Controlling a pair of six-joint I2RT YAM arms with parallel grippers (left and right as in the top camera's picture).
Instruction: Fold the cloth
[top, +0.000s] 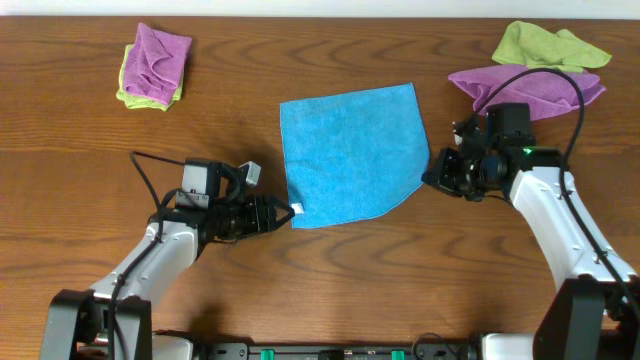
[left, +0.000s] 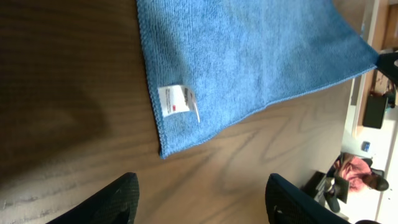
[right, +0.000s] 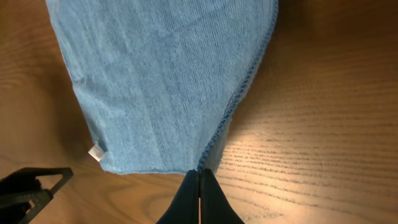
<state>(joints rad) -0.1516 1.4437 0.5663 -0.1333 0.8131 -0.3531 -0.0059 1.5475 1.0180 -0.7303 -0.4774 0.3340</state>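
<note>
Arms (top: 165, 245) (top: 555, 205) low and outstretched; right tool (right: 199, 174) tight on cloth (top: 350, 150) edge, left tool (left: 200, 185) agape, empty.

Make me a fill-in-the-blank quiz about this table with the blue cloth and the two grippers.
1. The cloth has its white tag at the corner nearest the ___ gripper.
2. The left gripper has its jaws ___.
3. The right gripper has its jaws ___ on the cloth's corner.
4. Far left, a purple cloth lies on another cloth coloured ___.
Missing: left; open; shut; lime-green.
</note>
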